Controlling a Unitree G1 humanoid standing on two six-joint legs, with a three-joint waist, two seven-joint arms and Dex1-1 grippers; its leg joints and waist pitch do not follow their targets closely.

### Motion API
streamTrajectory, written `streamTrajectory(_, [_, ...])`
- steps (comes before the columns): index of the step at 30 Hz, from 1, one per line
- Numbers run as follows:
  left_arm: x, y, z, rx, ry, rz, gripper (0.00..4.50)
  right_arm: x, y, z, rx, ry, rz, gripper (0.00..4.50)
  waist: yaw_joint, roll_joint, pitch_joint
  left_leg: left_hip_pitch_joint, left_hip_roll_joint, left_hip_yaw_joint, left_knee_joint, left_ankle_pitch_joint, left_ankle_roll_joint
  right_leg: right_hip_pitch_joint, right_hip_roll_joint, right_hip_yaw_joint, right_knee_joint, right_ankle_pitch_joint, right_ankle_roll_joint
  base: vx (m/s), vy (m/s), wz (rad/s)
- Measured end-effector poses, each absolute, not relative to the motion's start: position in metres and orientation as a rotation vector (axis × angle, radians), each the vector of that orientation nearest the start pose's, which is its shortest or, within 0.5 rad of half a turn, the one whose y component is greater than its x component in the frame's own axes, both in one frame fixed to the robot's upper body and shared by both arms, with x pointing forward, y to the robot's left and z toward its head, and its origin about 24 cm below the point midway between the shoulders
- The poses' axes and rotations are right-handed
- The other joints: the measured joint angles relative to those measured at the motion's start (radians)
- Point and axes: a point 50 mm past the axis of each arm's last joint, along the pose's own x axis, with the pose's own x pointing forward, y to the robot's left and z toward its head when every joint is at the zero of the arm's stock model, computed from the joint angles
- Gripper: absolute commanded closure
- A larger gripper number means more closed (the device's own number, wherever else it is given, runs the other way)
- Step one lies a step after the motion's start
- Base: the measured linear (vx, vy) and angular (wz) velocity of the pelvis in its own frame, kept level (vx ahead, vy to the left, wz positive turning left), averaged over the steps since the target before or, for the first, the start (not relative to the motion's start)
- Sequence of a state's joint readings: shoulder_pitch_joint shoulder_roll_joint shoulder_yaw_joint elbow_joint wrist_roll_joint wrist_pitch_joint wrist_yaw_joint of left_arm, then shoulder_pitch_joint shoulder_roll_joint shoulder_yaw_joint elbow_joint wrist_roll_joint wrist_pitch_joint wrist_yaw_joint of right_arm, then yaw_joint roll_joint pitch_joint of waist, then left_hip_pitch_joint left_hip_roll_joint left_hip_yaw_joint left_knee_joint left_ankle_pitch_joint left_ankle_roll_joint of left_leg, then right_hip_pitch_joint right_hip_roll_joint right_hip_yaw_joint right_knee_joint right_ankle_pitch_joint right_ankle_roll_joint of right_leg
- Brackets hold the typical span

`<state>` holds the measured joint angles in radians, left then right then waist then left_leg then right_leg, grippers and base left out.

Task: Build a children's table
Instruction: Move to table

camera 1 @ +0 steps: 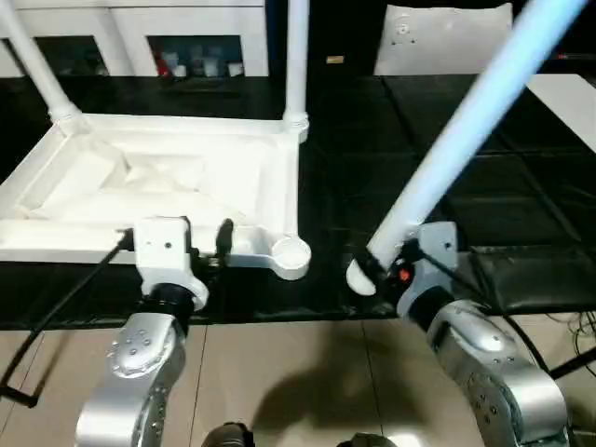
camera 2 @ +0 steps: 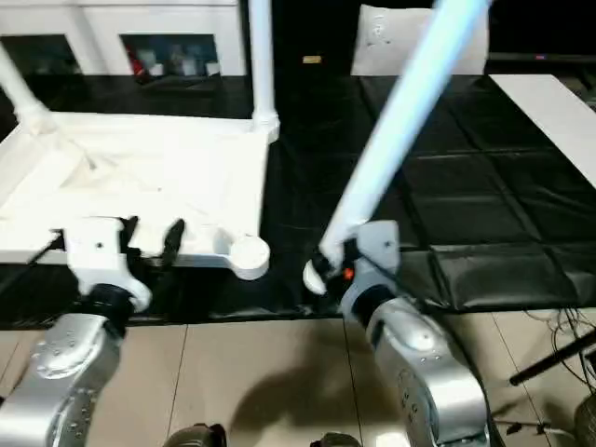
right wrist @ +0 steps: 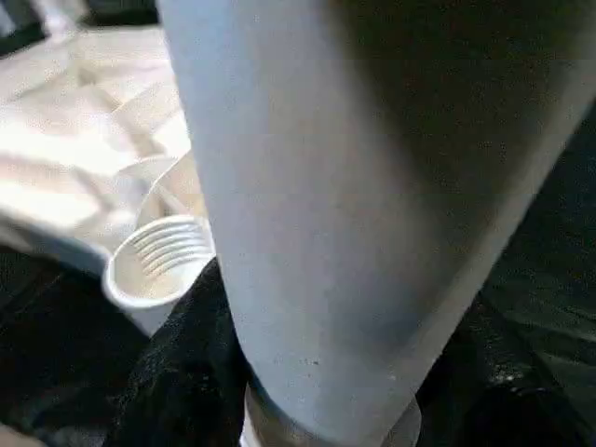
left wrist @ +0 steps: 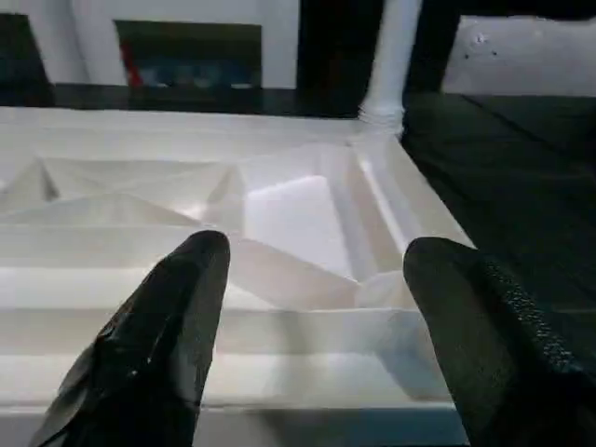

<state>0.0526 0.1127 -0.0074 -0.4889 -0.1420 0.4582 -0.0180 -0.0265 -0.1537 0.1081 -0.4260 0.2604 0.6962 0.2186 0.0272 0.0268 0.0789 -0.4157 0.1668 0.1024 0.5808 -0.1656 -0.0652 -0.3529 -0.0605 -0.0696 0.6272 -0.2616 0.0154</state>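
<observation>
The white tabletop point(camera 1: 158, 186) lies upside down on the black table, ribbed side up. Two white legs point(camera 1: 296, 56) point(camera 1: 37, 65) stand in its far corner sockets. The near right socket point(camera 1: 291, 253) is empty and also shows as a threaded ring point(right wrist: 158, 261). My left gripper point(camera 1: 175, 237) is open at the tabletop's near rim point(left wrist: 279, 382), its black fingers point(left wrist: 158, 345) spread wide apart. My right gripper point(camera 1: 396, 265) is shut on a third leg point(camera 1: 475, 121) near its lower end. That leg point(right wrist: 354, 205) tilts up to the right, its end point(camera 1: 361, 277) just right of the empty socket.
A white cabinet with glass doors point(camera 1: 186, 37) stands behind the table, and a flat white board point(camera 1: 447, 37) leans at the back right. A creased black cover lies on the table. Cables point(camera 1: 577, 335) hang at the right edge, over tiled floor.
</observation>
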Motion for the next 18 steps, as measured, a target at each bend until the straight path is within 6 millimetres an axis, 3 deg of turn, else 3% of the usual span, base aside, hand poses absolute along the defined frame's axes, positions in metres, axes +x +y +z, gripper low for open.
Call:
streamTrajectory(2, [0.234,0.157,0.100,-0.016,0.024,-0.082,1.09,0.239,-0.119,0.079,0.055,0.272,0.461,2.57,0.001,0.011,0.006,-0.001,-0.004,-0.016,0.008,-0.010,0.012,0.035,-0.011,-0.042,-0.028,-0.004,0.005,0.077,0.059,0.59])
streamTrajectory(4, [0.234,0.158,0.099,-0.014,0.025,-0.077,1.09,0.239,-0.118,0.079,0.048,0.269,0.463,2.57,0.003,0.019,0.014,-0.001,-0.002,-0.018,0.019,-0.020,0.024,0.079,-0.027,-0.087,-0.055,-0.011,0.016,0.080,0.070,0.59])
streamTrajectory(5, [0.234,0.159,0.099,-0.012,0.025,-0.074,1.09,0.239,-0.119,0.079,0.041,0.268,0.456,2.57,0.001,0.016,0.016,0.017,0.006,-0.010,0.017,-0.019,0.023,0.081,-0.027,-0.080,-0.056,-0.018,0.021,0.037,0.037,0.34])
streamTrajectory(7, [0.232,0.167,0.097,0.000,0.037,-0.046,1.09,0.240,-0.116,0.081,0.060,0.258,0.457,2.57,-0.001,0.011,0.022,0.042,-0.005,-0.003,0.016,-0.029,0.026,0.090,-0.011,-0.031,-0.037,-0.054,-0.006,0.106,0.061,0.13])
streamTrajectory(8, [0.232,0.170,0.098,0.011,0.034,-0.038,1.09,0.240,-0.113,0.081,0.081,0.255,0.467,2.57,-0.008,0.006,0.023,0.052,-0.017,-0.003,0.015,-0.037,0.029,0.083,-0.010,-0.016,-0.011,-0.066,-0.027,0.211,0.049,-0.05])
streamTrajectory(10, [0.233,0.169,0.100,0.015,0.027,-0.053,1.09,0.240,-0.112,0.083,0.088,0.244,0.472,2.57,-0.038,-0.007,0.018,0.079,-0.035,-0.002,0.016,-0.054,0.031,0.052,-0.006,0.007,0.038,-0.064,-0.024,0.156,-0.004,0.00])
streamTrajectory(11, [0.234,0.167,0.100,0.014,0.025,-0.064,1.09,0.240,-0.113,0.083,0.084,0.234,0.469,2.57,-0.046,-0.014,0.016,0.090,-0.044,0.004,0.017,-0.059,0.033,0.040,-0.009,0.013,0.023,-0.056,-0.026,0.067,-0.021,0.04])
streamTrajectory(12, [0.236,0.164,0.100,0.008,0.027,-0.078,1.09,0.239,-0.117,0.083,0.083,0.223,0.451,2.57,-0.047,-0.026,0.011,0.099,-0.047,0.016,0.019,-0.073,0.034,0.051,-0.011,0.027,0.022,-0.044,-0.002,0.123,-0.066,0.13])
streamTrajectory(13, [0.236,0.157,0.100,-0.003,0.027,-0.101,1.09,0.239,-0.121,0.083,0.080,0.222,0.435,2.57,-0.040,-0.023,0.010,0.095,-0.047,0.017,0.035,-0.089,0.066,0.064,-0.006,0.033,0.009,-0.050,0.001,0.188,-0.055,0.06])
streamTrajectory(14, [0.237,0.151,0.101,-0.011,0.021,-0.129,1.09,0.239,-0.128,0.082,0.085,0.220,0.408,2.57,-0.030,-0.001,0.008,0.075,-0.047,0.008,0.083,-0.106,0.104,0.076,0.000,0.033,-0.006,-0.049,-0.001,0.188,-0.055,0.06])
streamTrajectory(15, [0.237,0.150,0.102,-0.013,0.017,-0.135,1.09,0.238,-0.132,0.080,0.088,0.222,0.386,2.58,-0.018,0.006,0.003,0.042,-0.052,0.001,0.136,-0.103,0.120,0.089,0.002,0.035,-0.022,-0.046,-0.007,0.222,-0.015,-0.08])
streamTrajectory(16, [0.237,0.151,0.103,-0.013,0.016,-0.133,1.09,0.238,-0.133,0.081,0.093,0.214,0.386,2.59,-0.010,0.014,-0.003,0.023,-0.052,0.000,0.125,-0.095,0.124,0.096,0.005,0.031,-0.030,-0.049,-0.006,0.174,-0.009,-0.06])
streamTrajectory(17, [0.237,0.151,0.104,-0.013,0.015,-0.131,1.09,0.238,-0.132,0.083,0.100,0.200,0.395,2.59,-0.001,0.028,-0.012,0.005,-0.046,-0.003,0.077,-0.071,0.142,0.097,0.013,0.024,-0.032,-0.055,-0.005,0.174,-0.009,-0.06])
streamTrajectory(18, [0.237,0.153,0.105,-0.017,0.011,-0.141,1.09,0.239,-0.131,0.086,0.116,0.185,0.416,2.59,0.005,0.061,-0.025,-0.005,-0.024,-0.017,0.045,-0.020,0.099,0.096,0.035,0.008,-0.014,-0.069,0.003,0.168,0.016,-0.05])
